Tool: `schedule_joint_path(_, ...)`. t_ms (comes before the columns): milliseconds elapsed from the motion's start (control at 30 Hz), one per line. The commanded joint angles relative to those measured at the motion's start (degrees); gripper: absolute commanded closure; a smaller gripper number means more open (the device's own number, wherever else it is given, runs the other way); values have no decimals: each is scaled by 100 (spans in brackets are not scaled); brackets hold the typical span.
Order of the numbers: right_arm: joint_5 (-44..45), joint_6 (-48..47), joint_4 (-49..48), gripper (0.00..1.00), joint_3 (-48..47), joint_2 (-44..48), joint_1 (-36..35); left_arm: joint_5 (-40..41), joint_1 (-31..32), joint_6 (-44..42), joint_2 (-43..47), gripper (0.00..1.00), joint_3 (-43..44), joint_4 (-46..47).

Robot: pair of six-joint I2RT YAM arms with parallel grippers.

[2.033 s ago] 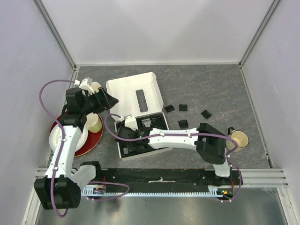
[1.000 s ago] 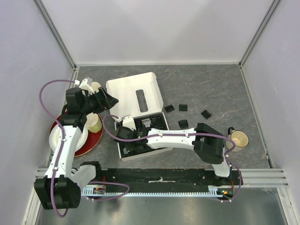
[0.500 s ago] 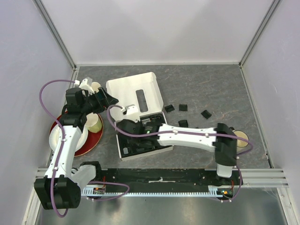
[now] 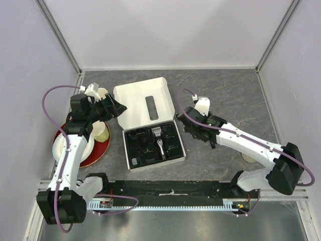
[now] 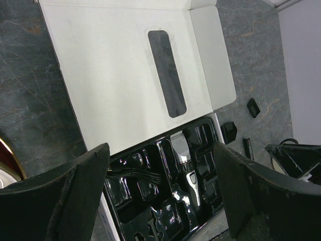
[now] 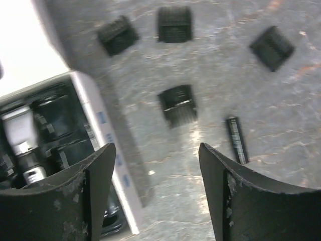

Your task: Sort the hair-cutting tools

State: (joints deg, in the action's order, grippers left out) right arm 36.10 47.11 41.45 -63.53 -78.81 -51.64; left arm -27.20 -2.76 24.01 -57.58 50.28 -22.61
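The silver-and-black clipper (image 4: 159, 141) (image 5: 186, 163) lies in the black tray of the white box (image 4: 132, 164). Loose on the table right of the box are several black comb guards (image 6: 177, 104) (image 6: 118, 34) (image 6: 272, 47) and a slim black stick (image 6: 235, 139). My right gripper (image 4: 193, 131) (image 6: 155, 186) hovers open over the table just right of the box, with nothing between its fingers. My left gripper (image 4: 118, 107) (image 5: 163, 193) hangs open above the box's left side, also holding nothing.
The box's white lid (image 4: 145, 104) lies flat behind the tray. Cream mugs (image 4: 102, 131) sit at the left by a red plate (image 4: 99, 150). Another mug (image 4: 248, 157) is mostly hidden under the right arm. Metal rail along the near edge.
The right gripper has come out of the tray, swung right over the loose comb guards and opened. The left arm has not moved.
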Motion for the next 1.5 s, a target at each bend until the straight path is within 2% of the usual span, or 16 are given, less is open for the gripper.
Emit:
schedule_joint_path(0,73,-158,144,24,402,453,548,-163,-5,-72,28,10,52,125)
schedule_joint_path(167,-217,-702,-110,18,692,323,1147,-198,-13,-46,19,10,43,169)
schedule_joint_path(300,-856,-1353,-541,7,719,-160,1410,-207,-13,-54,19,10,43,178)
schedule_joint_path(433,-1507,-1801,-972,5,675,-609,1595,-180,-14,-54,10,10,43,169)
schedule_joint_path(533,-1667,-2021,-1139,5,552,-987,1683,-154,-14,-63,19,10,43,169)
schedule_joint_path(800,-1755,-2356,-1394,17,315,-1690,1867,-119,-13,-81,1,10,43,152)
schedule_joint_path(1233,-1869,-2356,-1675,27,482,-2112,1956,-92,-14,-81,-7,10,43,143)
schedule_joint_path(1467,-1931,-2137,-1763,45,622,-2008,2017,-92,-5,-81,1,10,34,152)
